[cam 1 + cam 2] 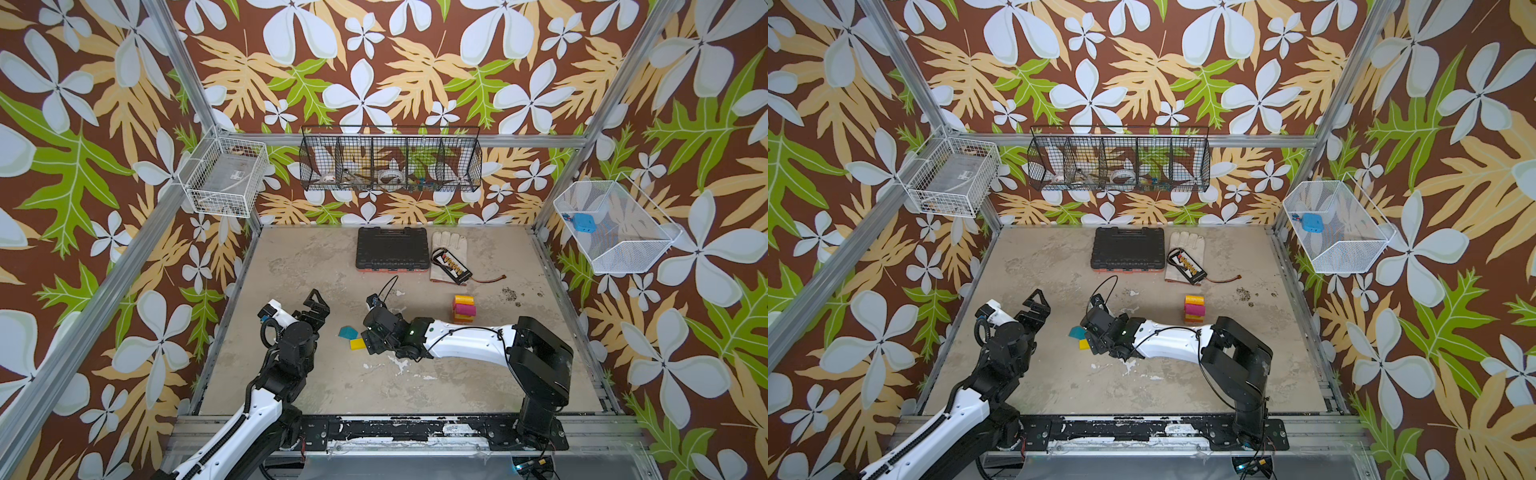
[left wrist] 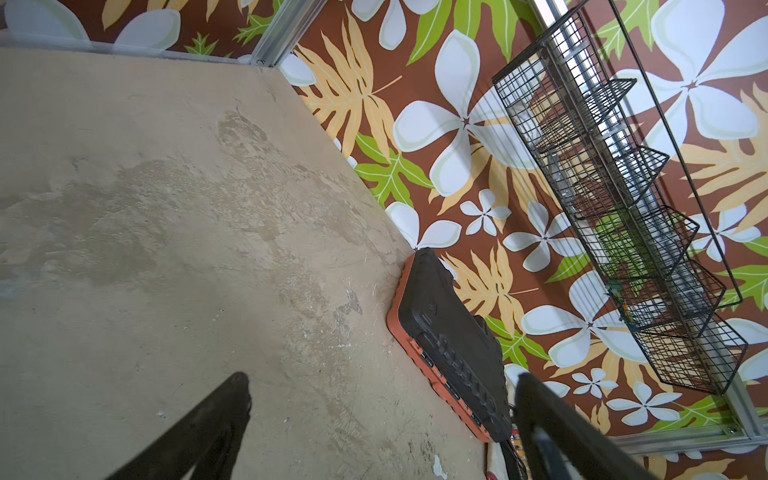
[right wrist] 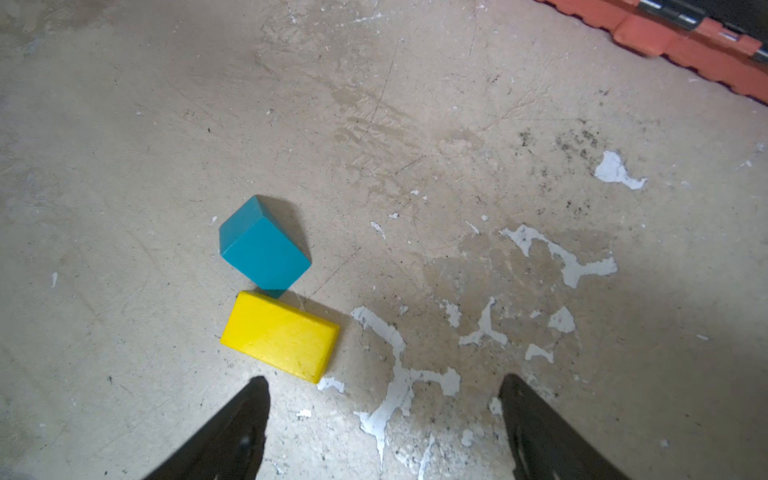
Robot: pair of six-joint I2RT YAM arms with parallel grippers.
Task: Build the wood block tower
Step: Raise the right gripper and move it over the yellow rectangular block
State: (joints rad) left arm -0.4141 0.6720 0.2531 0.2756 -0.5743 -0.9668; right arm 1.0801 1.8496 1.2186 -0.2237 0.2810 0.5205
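The tower (image 1: pixel 464 309) (image 1: pixel 1195 309) stands right of centre on the floor, with a yellow piece on top, magenta under it and orange at the base. Two loose wood blocks lie left of it: a teal block (image 3: pixel 264 245) (image 1: pixel 348 332) and, corner to corner with it, a yellow brick (image 3: pixel 280 334) (image 1: pixel 357 343). My right gripper (image 3: pixel 384 382) (image 1: pixel 366 337) hovers low beside the yellow brick, open and empty; the brick lies just ahead of one fingertip. My left gripper (image 2: pixel 382 378) (image 1: pixel 316 303) hangs open and empty at the left, over bare floor.
A black tool case (image 1: pixel 392 248) (image 2: pixel 453 332) lies at the back wall, and beside it a white glove (image 1: pixel 449 243) with a battery pack (image 1: pixel 451 259) on it. Wire baskets (image 1: pixel 390 160) hang on the walls. Metal frame rails edge the floor.
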